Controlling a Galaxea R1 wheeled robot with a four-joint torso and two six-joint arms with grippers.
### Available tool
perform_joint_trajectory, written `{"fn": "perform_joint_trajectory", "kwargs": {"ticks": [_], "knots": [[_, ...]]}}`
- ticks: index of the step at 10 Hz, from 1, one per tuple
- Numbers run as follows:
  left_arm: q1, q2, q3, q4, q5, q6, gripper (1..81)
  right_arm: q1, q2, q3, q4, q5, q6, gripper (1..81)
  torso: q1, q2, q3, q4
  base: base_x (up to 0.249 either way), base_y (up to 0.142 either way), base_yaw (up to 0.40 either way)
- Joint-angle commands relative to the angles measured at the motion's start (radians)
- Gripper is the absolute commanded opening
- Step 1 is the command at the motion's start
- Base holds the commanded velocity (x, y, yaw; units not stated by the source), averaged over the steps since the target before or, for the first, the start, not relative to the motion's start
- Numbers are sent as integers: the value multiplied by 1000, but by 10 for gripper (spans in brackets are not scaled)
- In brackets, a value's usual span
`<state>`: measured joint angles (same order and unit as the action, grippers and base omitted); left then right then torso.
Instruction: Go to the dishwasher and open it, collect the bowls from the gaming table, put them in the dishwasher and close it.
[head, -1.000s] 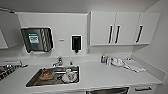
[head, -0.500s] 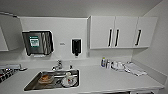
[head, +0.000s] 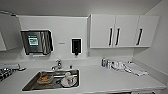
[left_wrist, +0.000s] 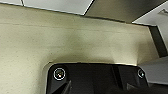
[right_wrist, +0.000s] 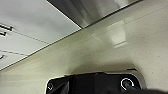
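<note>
No legible txt for you: green label on wall dispenser (head: 36, 42) too blurred to read.

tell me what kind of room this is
Most likely a small office kitchenette: a steel sink with dishes in it set in a white counter, white wall cabinets above, and a paper towel dispenser on the wall.
</note>
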<state>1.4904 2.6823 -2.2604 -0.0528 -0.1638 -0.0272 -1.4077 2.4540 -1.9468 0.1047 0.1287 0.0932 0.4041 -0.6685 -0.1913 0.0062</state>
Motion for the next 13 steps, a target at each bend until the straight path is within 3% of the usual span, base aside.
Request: {"fn": "perform_joint_trajectory", "kwargs": {"ticks": [1, 3, 4, 7, 10, 11, 13], "knots": [[-68, -24, 9, 1, 37, 0, 811, 88, -51, 25, 10, -38, 11, 811, 61, -94, -88, 0, 0, 0, 0], [-68, -27, 8, 1, 37, -2, 811, 100, -70, 40, 10, -34, 39, 811, 106, -166, -155, 0, 0, 0, 0], [-68, -30, 12, 1, 38, -2, 811, 109, -79, 48, 10, -34, 52, 811, 130, -202, -96, 0, 0, 0, 0], [-68, -51, 33, 1, 38, -2, 811, 155, -116, 89, 10, -38, 89, 811, 185, -289, -138, 0, 0, 0, 0], [-68, -67, 65, 1, 38, -2, 811, 184, -139, 108, 15, -40, 102, 811, 254, -399, -141, 0, 0, 0, 0], [-68, -59, 61, 2, 38, -2, 811, 192, -155, 121, 17, -41, 118, 811, 277, -435, -212, 0, 0, 0, 0], [-68, -56, 56, 2, 38, -2, 811, 210, -194, 174, 20, -40, 119, 811, 313, -494, -248, 0, 0, 0, 0]]}}
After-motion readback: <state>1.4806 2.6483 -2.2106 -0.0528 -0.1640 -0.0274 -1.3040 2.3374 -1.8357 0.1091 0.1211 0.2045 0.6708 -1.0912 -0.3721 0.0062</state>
